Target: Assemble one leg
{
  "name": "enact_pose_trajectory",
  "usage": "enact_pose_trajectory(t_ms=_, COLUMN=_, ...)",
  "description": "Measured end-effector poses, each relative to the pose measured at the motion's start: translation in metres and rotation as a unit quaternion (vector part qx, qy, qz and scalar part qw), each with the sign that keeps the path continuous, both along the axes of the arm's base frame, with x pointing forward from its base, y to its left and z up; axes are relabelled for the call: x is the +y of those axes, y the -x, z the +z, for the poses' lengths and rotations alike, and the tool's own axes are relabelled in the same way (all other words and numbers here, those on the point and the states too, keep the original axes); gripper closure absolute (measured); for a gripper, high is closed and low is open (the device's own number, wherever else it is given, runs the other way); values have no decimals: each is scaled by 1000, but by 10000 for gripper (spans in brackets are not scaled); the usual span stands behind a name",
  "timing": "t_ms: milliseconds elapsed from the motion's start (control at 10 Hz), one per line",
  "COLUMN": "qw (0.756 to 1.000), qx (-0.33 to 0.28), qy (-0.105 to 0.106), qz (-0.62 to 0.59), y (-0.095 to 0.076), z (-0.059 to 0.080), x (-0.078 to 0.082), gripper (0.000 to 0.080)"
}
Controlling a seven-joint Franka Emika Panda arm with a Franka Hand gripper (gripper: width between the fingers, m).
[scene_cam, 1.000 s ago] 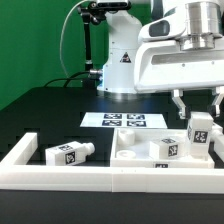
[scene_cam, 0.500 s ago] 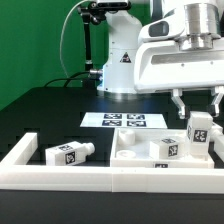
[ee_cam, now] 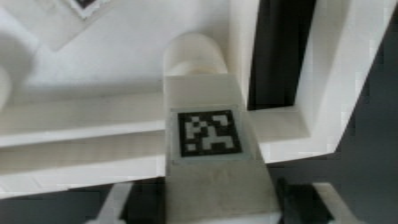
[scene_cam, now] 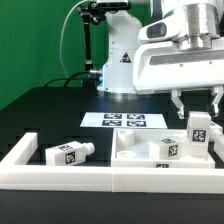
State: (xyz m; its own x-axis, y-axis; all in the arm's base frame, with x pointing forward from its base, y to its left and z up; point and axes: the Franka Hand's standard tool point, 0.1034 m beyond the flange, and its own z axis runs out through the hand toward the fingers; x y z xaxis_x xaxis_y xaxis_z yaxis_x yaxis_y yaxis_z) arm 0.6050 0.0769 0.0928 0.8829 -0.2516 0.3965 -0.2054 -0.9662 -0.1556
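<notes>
We see a robotics lab. A white arm base [scene_cam: 122, 62] stands on a black table [scene_cam: 40, 115] before a green backdrop [scene_cam: 30, 40]; the marker board [scene_cam: 122, 120] lies fixed there

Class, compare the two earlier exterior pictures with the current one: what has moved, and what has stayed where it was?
The gripper has kept the leg it holds at about the same height above the square panel. It stays shut on that leg. The leg lying toward the exterior view's left, the leg on the panel and the marker board have not moved.
</notes>
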Motion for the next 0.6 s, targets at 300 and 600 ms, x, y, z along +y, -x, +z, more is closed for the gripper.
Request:
enact_pose_trajectory(t_ms=300, qw=989, qx=-3, qy=-62, qz=-137, y=2, z=0, x=0, gripper=507)
enact_pose_trajectory(t_ms=600, qw=954, qx=-4, qy=-128, qz=-272, y=2, z=-1, x=6, gripper=507)
